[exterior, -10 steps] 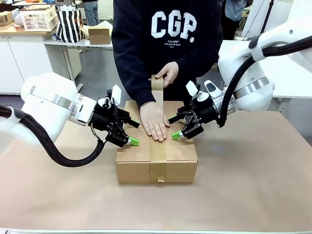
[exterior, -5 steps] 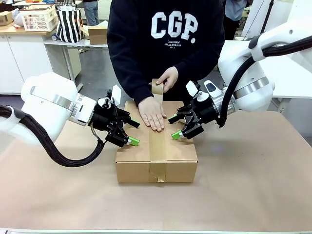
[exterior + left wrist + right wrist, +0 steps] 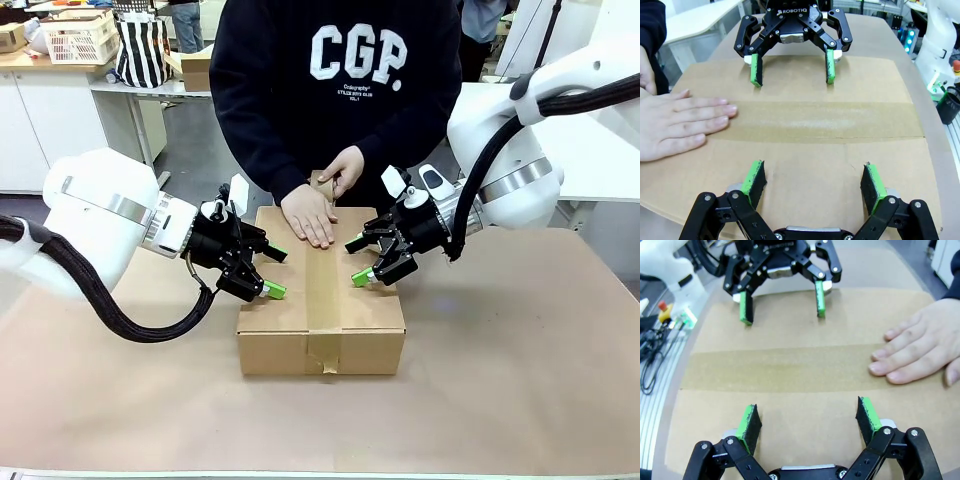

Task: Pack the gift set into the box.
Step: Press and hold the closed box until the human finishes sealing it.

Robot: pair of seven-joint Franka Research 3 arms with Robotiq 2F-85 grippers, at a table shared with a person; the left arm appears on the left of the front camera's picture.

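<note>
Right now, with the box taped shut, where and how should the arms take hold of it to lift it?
Probably by its two short side walls. The box is too wide for one gripper, so the left gripper and right gripper, both open over its top, could press inward from opposite sides, away from the person's hand.

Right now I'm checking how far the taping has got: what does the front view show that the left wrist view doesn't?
Front view alone: the tape roll in the person's other hand at the box's far edge, and tape running down the box's near side. Left wrist view alone: the left gripper's green pads open over the lid up close. Both: the closed box, the tape strip along its seam, a flat hand, and the right gripper open.
</note>
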